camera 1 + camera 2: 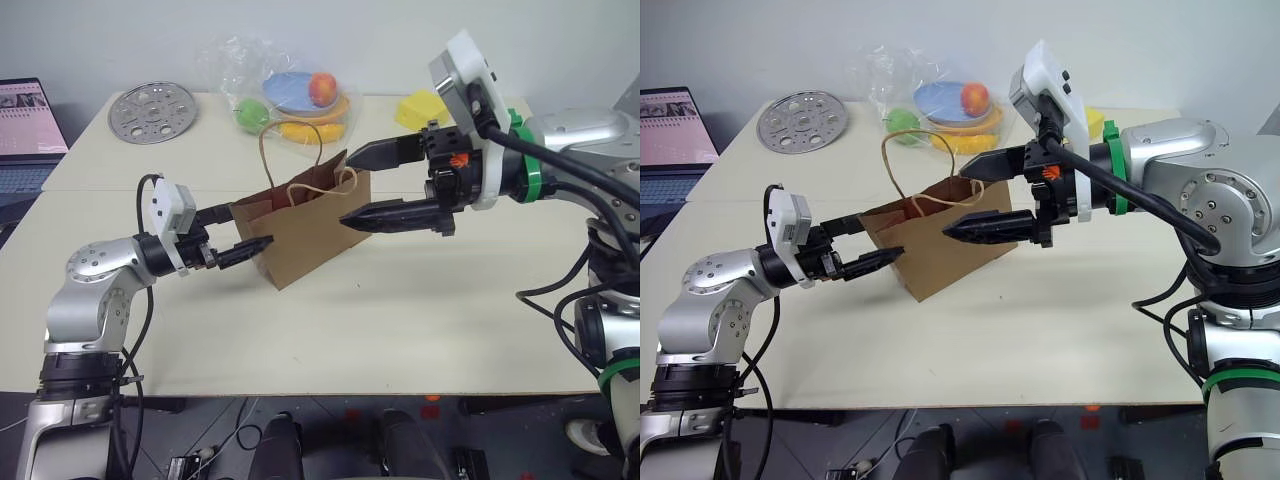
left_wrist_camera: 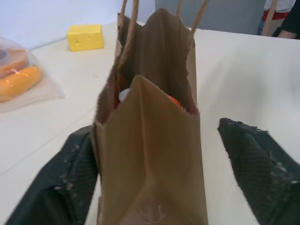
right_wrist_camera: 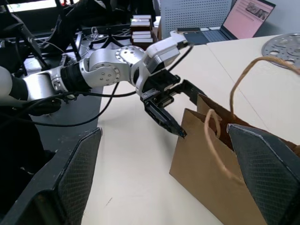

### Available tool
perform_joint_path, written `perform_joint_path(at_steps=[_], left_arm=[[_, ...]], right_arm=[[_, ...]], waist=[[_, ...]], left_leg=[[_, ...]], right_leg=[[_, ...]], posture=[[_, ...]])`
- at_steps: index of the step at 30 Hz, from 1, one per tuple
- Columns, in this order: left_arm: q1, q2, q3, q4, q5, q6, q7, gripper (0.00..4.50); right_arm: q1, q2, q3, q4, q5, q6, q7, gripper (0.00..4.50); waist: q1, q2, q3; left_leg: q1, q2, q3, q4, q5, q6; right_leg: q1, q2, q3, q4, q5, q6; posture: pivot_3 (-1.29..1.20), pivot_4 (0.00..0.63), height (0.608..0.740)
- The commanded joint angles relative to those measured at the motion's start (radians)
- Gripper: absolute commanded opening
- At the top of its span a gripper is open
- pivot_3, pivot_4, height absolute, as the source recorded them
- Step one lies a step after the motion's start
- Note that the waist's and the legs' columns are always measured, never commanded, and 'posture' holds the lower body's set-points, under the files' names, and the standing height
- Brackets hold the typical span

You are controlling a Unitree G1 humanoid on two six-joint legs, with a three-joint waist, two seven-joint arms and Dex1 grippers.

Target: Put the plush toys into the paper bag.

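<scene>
Left gripper [image 1: 232, 232] points level toward the robot's right, its two black fingers spread apart. Right gripper [image 1: 366, 186] is raised higher, pointing left, fingers [image 1: 385, 215] wide open, one above the other.

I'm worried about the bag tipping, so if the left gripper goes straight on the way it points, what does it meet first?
Most likely the paper bag: its narrow end stands between the left gripper's open fingers, one already against it.
</scene>
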Motion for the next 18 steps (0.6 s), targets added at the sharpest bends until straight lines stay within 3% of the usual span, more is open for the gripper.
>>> perform_joint_path(at_steps=[1, 10, 15, 18], left_arm=[[-0.017, 0.002, 0.012, -0.01, -0.004, -0.009, 0.002, 2.76], [-0.033, -0.006, 0.009, -0.002, -0.01, -0.004, 0.006, 0.02], [-0.081, -0.031, 0.014, -0.024, -0.095, 0.02, -0.071, 0.02], [-0.145, -0.009, -0.046, 0.006, -0.1, 0.03, -0.202, 0.02]], right_arm=[[-0.007, -0.013, -0.021, -0.012, -0.002, -0.014, -0.007, 4.5], [0.005, -0.034, -0.018, -0.009, -0.019, -0.028, -0.007, 4.5], [-0.002, -0.117, -0.017, 0.047, -0.067, -0.078, 0.051, 4.5], [-0.033, -0.197, -0.003, 0.123, -0.12, -0.124, 0.117, 4.5]], waist=[[0.0, 0.0, 0.0], [0.001, 0.0, 0.0], [0.012, 0.0, 0.0], [0.017, 0.0, 0.0]], left_leg=[[0.0, 0.0, 0.0, 0.0, 0.0, 0.0], [0.0, 0.0, 0.0, 0.0, 0.0, 0.0], [0.0, 0.0, 0.0, 0.0, 0.0, 0.0], [0.0, 0.0, 0.0, 0.0, 0.0, 0.0]], right_leg=[[0.0, 0.0, 0.0, 0.0, 0.0, 0.0], [0.0, 0.0, 0.0, 0.0, 0.0, 0.0], [0.0, 0.0, 0.0, 0.0, 0.0, 0.0], [0.0, 0.0, 0.0, -0.001, 0.0, 0.0]], posture=[[0.0, 0.15, 0.74], [0.0, 0.15, 0.74], [0.0, 0.15, 0.74], [0.0, 0.15, 0.74]])
